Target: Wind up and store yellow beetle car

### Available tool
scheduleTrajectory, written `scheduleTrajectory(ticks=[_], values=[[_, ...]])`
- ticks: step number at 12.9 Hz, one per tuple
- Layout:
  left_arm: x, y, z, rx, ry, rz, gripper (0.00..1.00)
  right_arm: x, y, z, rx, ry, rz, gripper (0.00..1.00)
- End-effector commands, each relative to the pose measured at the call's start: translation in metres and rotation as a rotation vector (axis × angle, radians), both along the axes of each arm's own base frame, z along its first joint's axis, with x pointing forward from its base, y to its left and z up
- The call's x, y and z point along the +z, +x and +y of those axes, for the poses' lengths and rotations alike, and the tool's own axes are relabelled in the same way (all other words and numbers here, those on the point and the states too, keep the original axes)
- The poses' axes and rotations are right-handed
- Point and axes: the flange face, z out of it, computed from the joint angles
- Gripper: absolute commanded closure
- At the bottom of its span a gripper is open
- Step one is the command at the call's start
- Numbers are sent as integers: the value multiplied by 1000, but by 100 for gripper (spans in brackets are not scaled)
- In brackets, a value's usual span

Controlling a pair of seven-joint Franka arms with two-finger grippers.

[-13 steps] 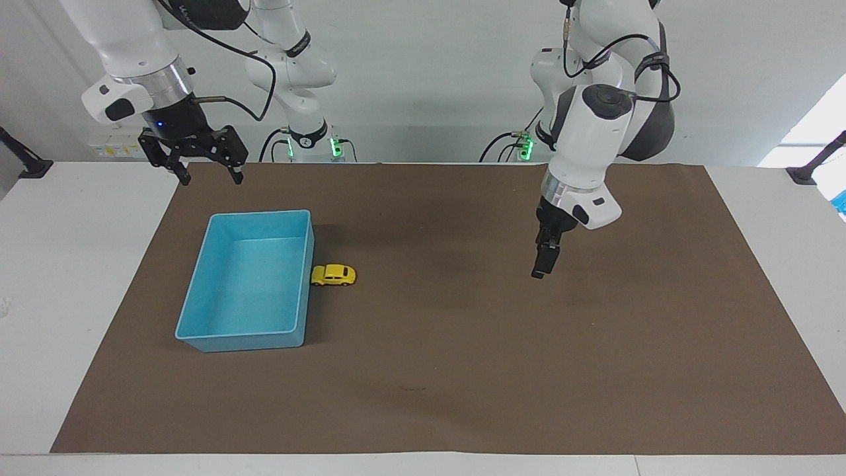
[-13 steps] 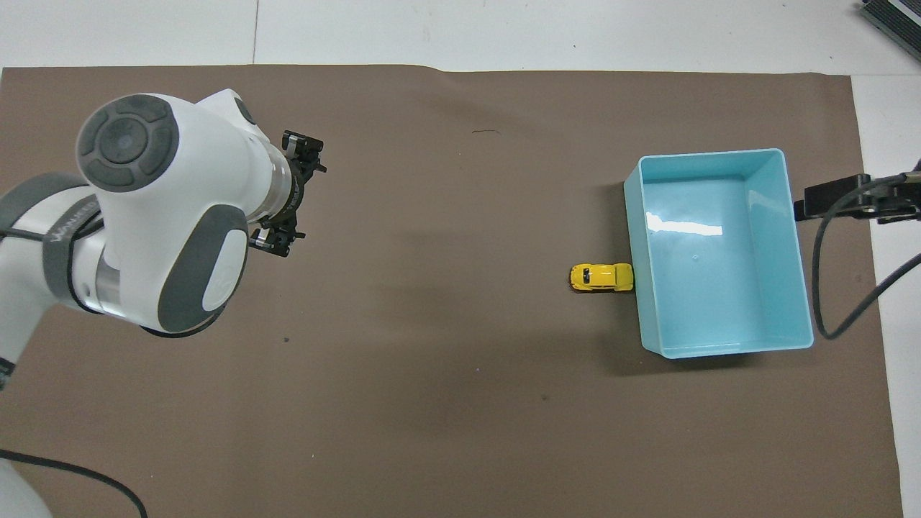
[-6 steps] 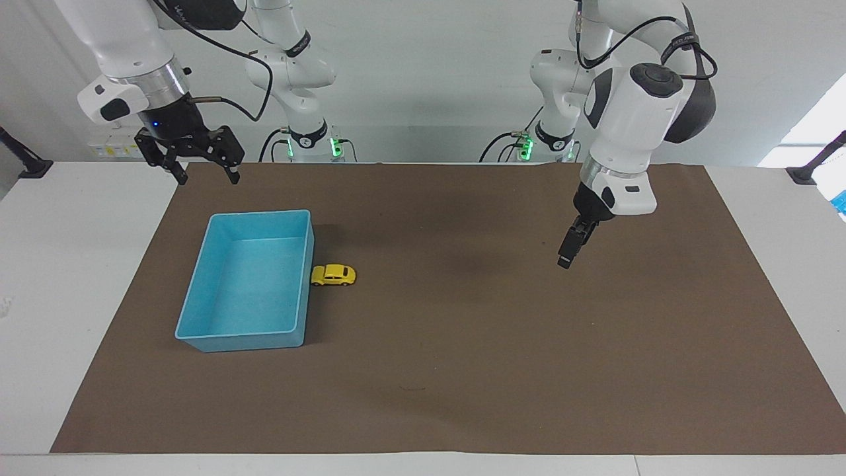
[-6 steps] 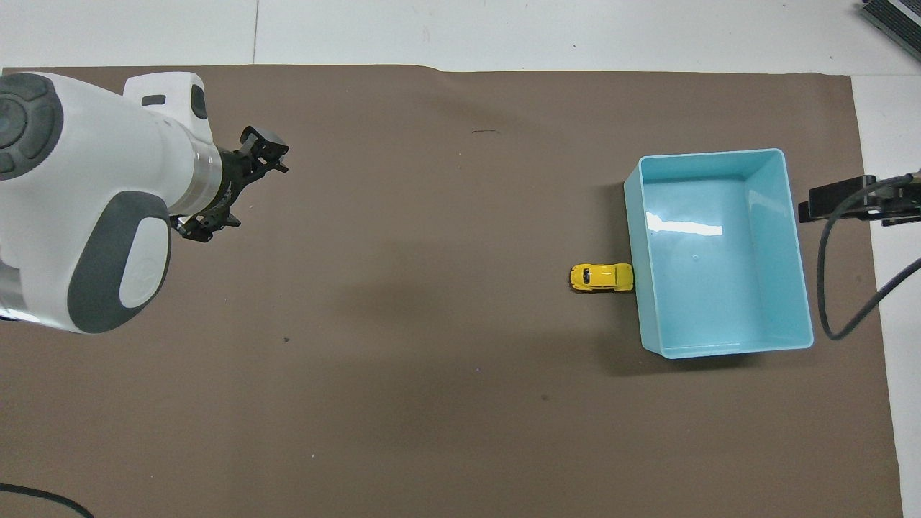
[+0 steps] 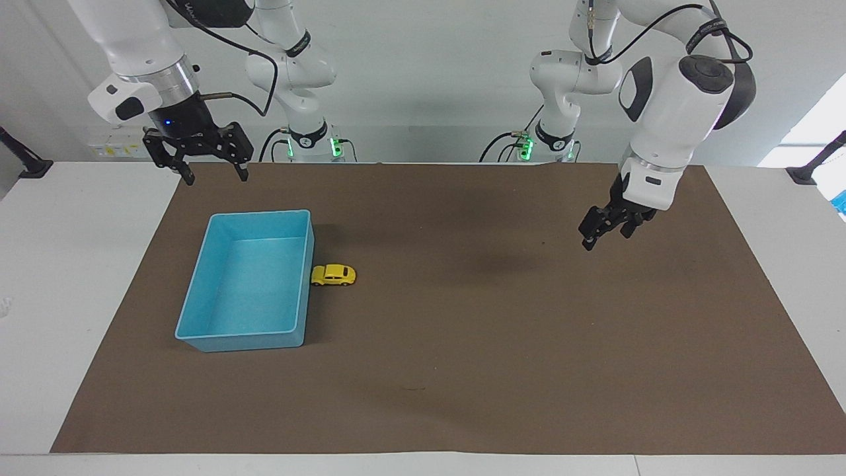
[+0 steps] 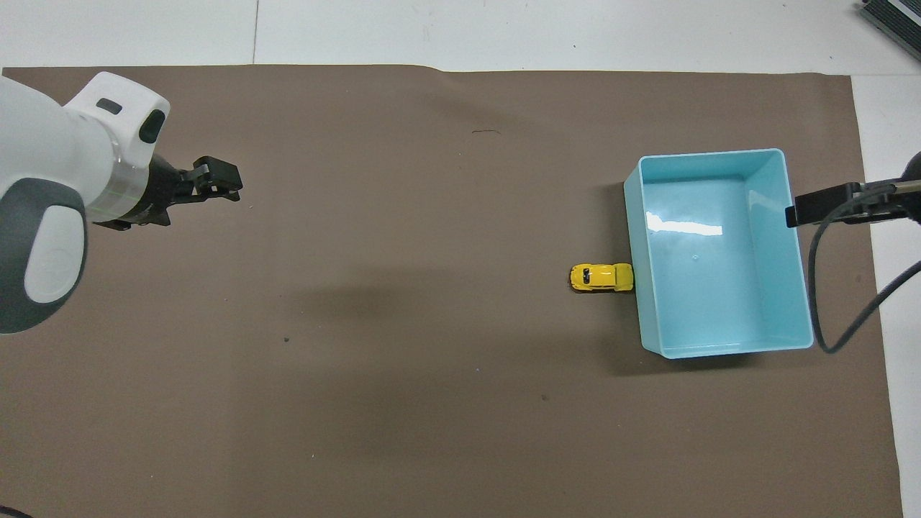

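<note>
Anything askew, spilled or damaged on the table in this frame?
Nothing stands out. The yellow beetle car sits upright on its wheels on the brown mat, against the outer wall of the empty blue bin, which sits flat and undamaged.

A white table [image 5: 59, 277] fills the scene, largely covered by a brown mat [image 5: 502, 344] whose edge farther from the robots is slightly wavy. A plain pale grey wall [image 5: 429, 73] rises at the robots' end. A white power strip [image 5: 109, 151] lies at the foot of that wall toward the right arm's end. Black clamp brackets [image 5: 23, 162] sit at both corners of the table there. Bright daylight [image 5: 803, 142] enters at the left arm's end. Soft shadows fall on the mat.
</note>
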Motion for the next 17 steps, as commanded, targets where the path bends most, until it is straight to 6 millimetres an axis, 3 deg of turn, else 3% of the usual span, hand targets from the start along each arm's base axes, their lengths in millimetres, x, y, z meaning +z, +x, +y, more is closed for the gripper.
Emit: scheduleTrajectory(ticks=[1, 6, 12, 17], values=[[9, -11, 28, -143, 17, 18, 0, 5, -6, 12, 49, 10, 9, 0], [30, -22, 74, -369, 38, 25, 0, 7, -13, 28, 270, -12, 21, 0], [113, -53, 64, -422, 99, 41, 0, 11, -25, 47, 662, -27, 38, 0], [117, -63, 60, -414, 81, 36, 0, 12, -26, 54, 980, -48, 25, 0]])
